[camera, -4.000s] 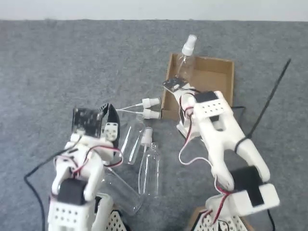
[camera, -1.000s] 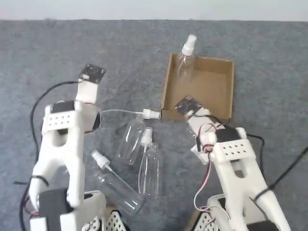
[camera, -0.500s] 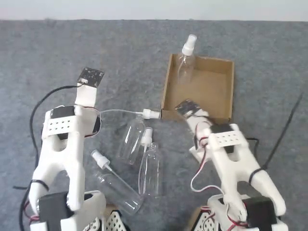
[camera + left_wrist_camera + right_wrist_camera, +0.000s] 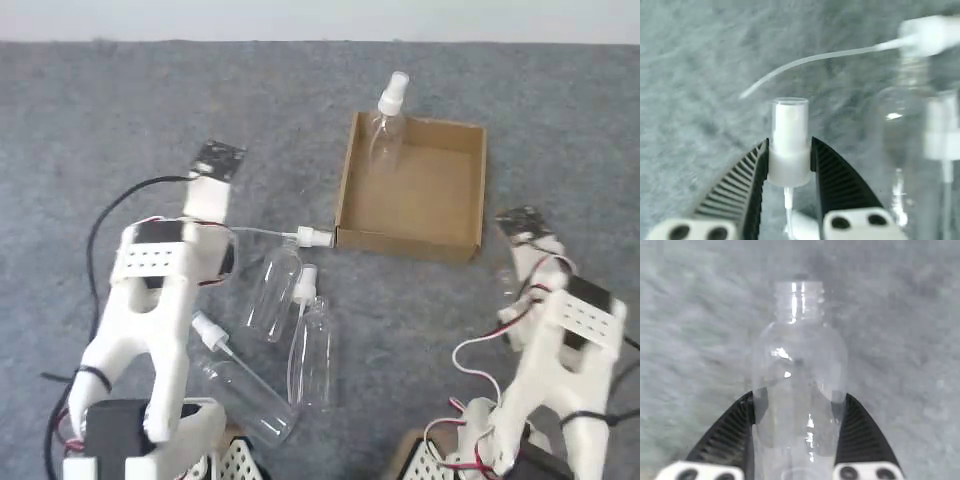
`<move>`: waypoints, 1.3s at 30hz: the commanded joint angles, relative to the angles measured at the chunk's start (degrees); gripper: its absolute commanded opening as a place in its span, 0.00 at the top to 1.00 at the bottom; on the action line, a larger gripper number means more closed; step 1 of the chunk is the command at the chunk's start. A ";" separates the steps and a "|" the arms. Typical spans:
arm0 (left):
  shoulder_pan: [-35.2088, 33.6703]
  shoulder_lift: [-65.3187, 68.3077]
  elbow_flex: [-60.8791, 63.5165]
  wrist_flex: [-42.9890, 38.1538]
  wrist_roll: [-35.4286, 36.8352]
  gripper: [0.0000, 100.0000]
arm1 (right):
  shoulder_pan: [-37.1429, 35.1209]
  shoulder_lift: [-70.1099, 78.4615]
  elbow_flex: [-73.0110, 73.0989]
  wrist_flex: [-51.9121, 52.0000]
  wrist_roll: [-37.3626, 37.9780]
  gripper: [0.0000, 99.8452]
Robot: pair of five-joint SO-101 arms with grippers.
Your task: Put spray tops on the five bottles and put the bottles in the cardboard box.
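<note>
Left wrist view: left claw (image 4: 788,145) is clenched on a white spray top (image 4: 789,125), dip tube hanging down between the fingers. Just past it I see a loose spray top (image 4: 927,37) lying on the grey surface (image 4: 685,60), its curved tube sweeping off to the left.

Right wrist view: right claw (image 4: 799,401) is grasping a clear held bottle (image 4: 799,370) round its body, with the neck open and pointing away.

High view: cardboard box (image 4: 345,190) sits at the far middle of the surface. A capped bottle (image 4: 385,125) stands upright in its far-left corner. Left arm (image 4: 150,290) is left of the box, right arm (image 4: 565,335) off its near-right corner. Between the arms lie three bare-necked bottles (image 4: 272,290) and loose spray tops, all on their sides.
</note>
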 commanded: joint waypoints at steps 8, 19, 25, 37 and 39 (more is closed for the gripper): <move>2.20 18.02 -15.08 0.44 2.29 0.99 | 2.95 13.14 -12.04 -6.55 -3.69 0.96; 1.49 22.15 -20.88 1.85 1.93 0.86 | 2.59 14.64 -12.57 -6.64 -3.87 0.96; 2.11 22.42 -25.71 4.13 1.85 0.86 | 2.59 14.64 -12.66 -6.55 -3.87 0.95; 1.85 33.23 -28.44 0.79 1.76 0.92 | 2.95 14.64 -12.66 -6.55 -3.87 0.95; 1.76 31.82 -29.58 2.37 1.76 0.99 | 2.95 14.64 -12.66 -6.55 -3.87 0.95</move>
